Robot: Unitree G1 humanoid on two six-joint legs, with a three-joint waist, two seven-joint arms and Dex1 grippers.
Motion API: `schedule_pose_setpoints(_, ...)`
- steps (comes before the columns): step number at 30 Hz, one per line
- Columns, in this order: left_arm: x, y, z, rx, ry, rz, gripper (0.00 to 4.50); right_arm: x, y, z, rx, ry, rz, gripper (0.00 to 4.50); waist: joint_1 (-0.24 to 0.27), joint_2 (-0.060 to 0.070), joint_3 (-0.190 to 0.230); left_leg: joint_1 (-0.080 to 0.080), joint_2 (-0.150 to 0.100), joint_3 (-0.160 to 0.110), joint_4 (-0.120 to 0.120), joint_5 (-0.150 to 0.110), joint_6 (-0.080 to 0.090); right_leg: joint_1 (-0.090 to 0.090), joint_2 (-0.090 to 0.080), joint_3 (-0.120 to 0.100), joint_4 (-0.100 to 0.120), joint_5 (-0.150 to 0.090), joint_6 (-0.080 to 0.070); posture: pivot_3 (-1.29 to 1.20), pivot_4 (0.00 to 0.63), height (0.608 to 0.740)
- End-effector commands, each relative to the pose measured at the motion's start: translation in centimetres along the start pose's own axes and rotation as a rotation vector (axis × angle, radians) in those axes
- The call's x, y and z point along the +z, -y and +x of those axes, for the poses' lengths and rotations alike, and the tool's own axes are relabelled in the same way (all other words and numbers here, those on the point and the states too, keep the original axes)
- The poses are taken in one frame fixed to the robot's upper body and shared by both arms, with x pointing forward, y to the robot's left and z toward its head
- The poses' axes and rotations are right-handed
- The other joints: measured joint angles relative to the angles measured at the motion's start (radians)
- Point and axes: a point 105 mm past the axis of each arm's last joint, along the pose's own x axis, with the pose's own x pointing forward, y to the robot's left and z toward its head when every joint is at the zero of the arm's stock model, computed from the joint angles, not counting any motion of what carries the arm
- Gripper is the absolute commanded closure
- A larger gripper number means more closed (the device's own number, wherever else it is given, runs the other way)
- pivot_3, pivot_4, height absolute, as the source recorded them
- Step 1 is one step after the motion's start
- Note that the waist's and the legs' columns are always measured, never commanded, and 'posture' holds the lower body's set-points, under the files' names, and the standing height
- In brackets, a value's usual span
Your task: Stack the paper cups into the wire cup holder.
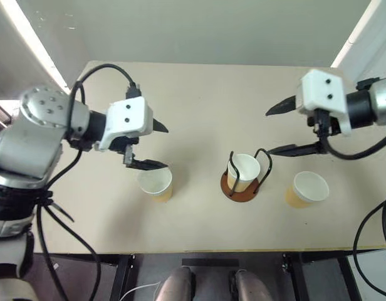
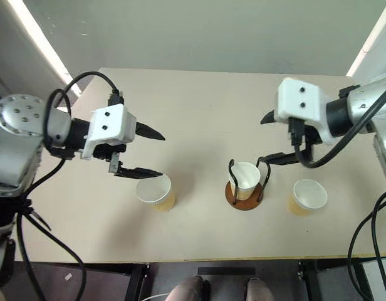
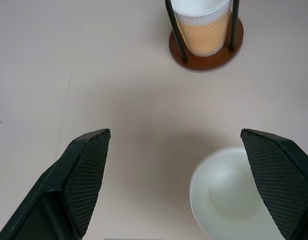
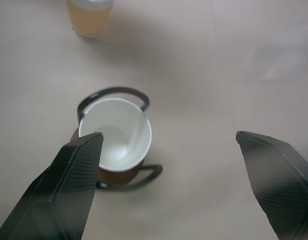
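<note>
Now the left gripper (image 1: 156, 145), jaws wide, should drop squarely over the cup at lower centre-left (image 1: 156, 183); right gripper (image 1: 286, 128) hangs open, empty.

Two robot arms with rounded silver-grey metal joints, the left one dotted with small screws. Each wrist carries a white boxy housing with two dark screw holes. Black cables loop from the arms to the wrists. The left pincer (image 1: 156, 146) and right pincer (image 1: 282, 129) each have two tapered black fingers (image 3: 86, 172) with textured, cross-hatched inner faces.
</note>
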Motion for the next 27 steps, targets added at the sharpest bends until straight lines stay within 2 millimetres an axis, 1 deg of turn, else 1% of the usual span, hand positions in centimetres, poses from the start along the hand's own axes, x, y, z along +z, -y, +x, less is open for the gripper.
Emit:
schedule_pose_setpoints(1, 0.4, 0.2, -1.1, -0.002, -0.043, 0.033, 0.00, 2.0, -0.6, -2.2, 0.046, 0.087, 0.012, 0.08, 0.000, 0.000, 0.000, 0.000, 0.000, 0.000, 0.000, 0.000, 0.000, 0.000, 0.000, 0.000, 0.000, 0.000, 0.000, 0.00, 0.150, 0.740)
schedule_pose_setpoints(2, 0.3, 0.3, -1.1, -0.007, -0.054, 0.033, 0.00, 2.2, -0.8, -2.3, 0.065, 0.098, 0.021, 0.08, -0.001, 0.000, 0.000, 0.000, 0.000, 0.000, -0.001, 0.000, 0.000, 0.000, 0.000, 0.000, 0.000, 0.000, -0.001, 0.00, 0.150, 0.740)
schedule_pose_setpoints(5, -1.6, 0.9, -1.3, -0.034, -0.167, 0.055, 0.00, 2.4, -1.2, -2.6, 0.095, 0.112, 0.024, 0.08, -0.003, 0.000, 0.000, 0.000, 0.000, 0.000, -0.002, 0.000, 0.000, -0.001, 0.000, 0.000, 0.000, -0.001, -0.002, 0.00, 0.150, 0.740)
schedule_pose_setpoints(7, -2.4, 1.5, -1.3, -0.060, -0.212, 0.059, 0.00, 2.4, -1.2, -2.6, 0.100, 0.109, 0.024, 0.08, -0.004, 0.000, 0.000, 0.001, 0.000, 0.000, -0.003, 0.000, 0.000, 0.000, 0.000, 0.000, -0.001, -0.001, -0.002, 0.00, 0.150, 0.740)
schedule_pose_setpoints(9, -2.7, 2.1, -1.3, -0.091, -0.225, 0.061, 0.00, 2.5, -1.2, -2.6, 0.103, 0.114, 0.025, 0.08, -0.003, 0.000, 0.000, 0.001, 0.000, 0.000, -0.004, 0.000, -0.001, -0.001, 0.000, 0.000, 0.000, -0.002, -0.003, 0.00, 0.150, 0.740)
schedule_pose_setpoints(12, -2.7, 3.5, -1.2, -0.167, -0.232, 0.075, 0.00, 2.7, -1.3, -2.5, 0.110, 0.118, 0.026, 0.08, -0.004, 0.000, 0.000, 0.001, 0.000, 0.000, -0.005, 0.000, -0.001, -0.001, 0.000, 0.000, 0.000, -0.002, -0.003, 0.00, 0.150, 0.740)
schedule_pose_setpoints(17, -2.9, 4.5, -0.7, -0.213, -0.221, 0.092, 0.00, 2.7, -1.2, -2.4, 0.108, 0.116, 0.027, 0.08, -0.004, 0.000, 0.000, 0.001, 0.000, 0.000, -0.005, 0.000, -0.001, -0.001, 0.000, 0.000, 0.000, -0.002, -0.003, 0.00, 0.150, 0.740)
schedule_pose_setpoints(22, -3.8, 5.0, -1.0, -0.245, -0.247, 0.105, 0.00, 2.4, -1.2, -2.6, 0.102, 0.098, 0.029, 0.08, -0.004, 0.000, 0.000, 0.002, 0.000, 0.000, -0.006, 0.000, -0.001, -0.001, 0.000, 0.000, 0.000, -0.002, -0.004, 0.00, 0.150, 0.740)
schedule_pose_setpoints(27, -4.7, 5.2, -0.5, -0.260, -0.260, 0.120, 0.00, 2.4, -1.2, -2.8, 0.097, 0.097, 0.027, 0.08, -0.004, 0.000, 0.000, 0.002, 0.000, 0.000, -0.006, 0.000, -0.001, -0.001, 0.000, 0.000, 0.000, -0.002, -0.004, 0.00, 0.150, 0.740)
